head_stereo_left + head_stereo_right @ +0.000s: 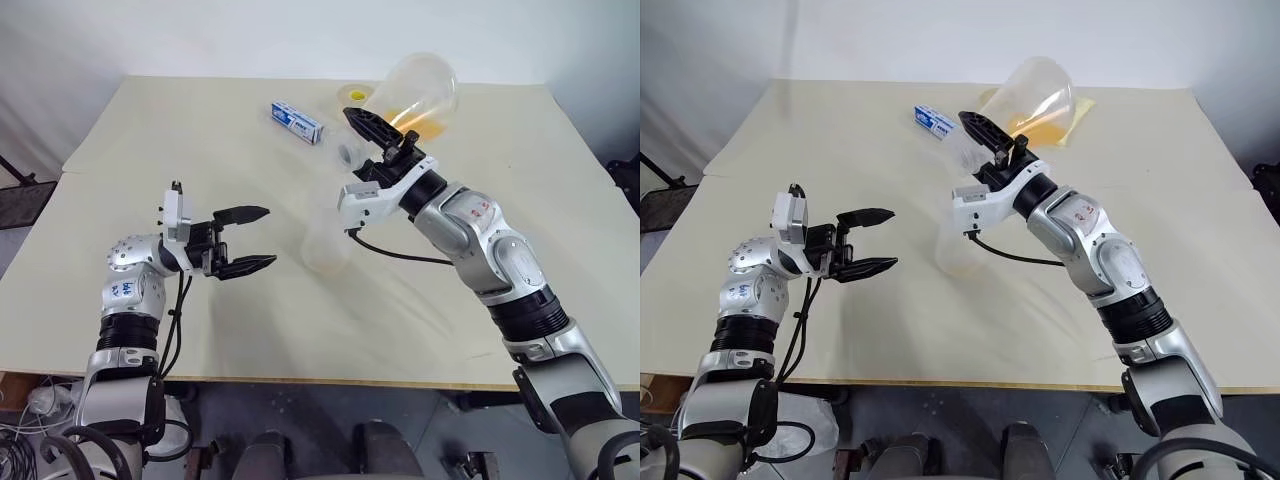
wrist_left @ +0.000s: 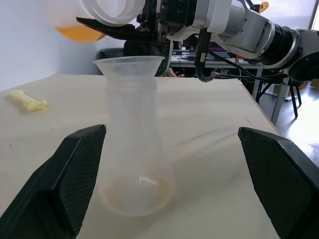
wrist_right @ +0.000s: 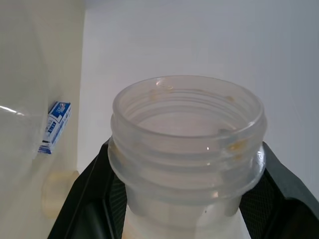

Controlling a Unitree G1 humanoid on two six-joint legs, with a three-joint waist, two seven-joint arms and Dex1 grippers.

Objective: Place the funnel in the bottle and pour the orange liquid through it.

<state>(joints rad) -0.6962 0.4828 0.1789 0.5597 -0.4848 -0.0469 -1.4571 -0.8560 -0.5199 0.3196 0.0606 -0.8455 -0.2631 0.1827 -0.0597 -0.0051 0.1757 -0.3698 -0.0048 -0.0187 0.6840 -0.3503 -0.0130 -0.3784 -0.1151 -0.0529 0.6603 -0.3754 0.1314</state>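
Right gripper (image 1: 372, 140): clamped on tilted flask (image 1: 415, 95) of orange liquid (image 1: 425, 127)
Left gripper (image 1: 258, 239): jaws apart, empty
Bottle (image 1: 327, 240): funnel (image 2: 129, 64) seated in neck, at the left gripper's 3 o'clock

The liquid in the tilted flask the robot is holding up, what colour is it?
Yellow-orange, like juice. The orange liquid shows best in the left eye view.
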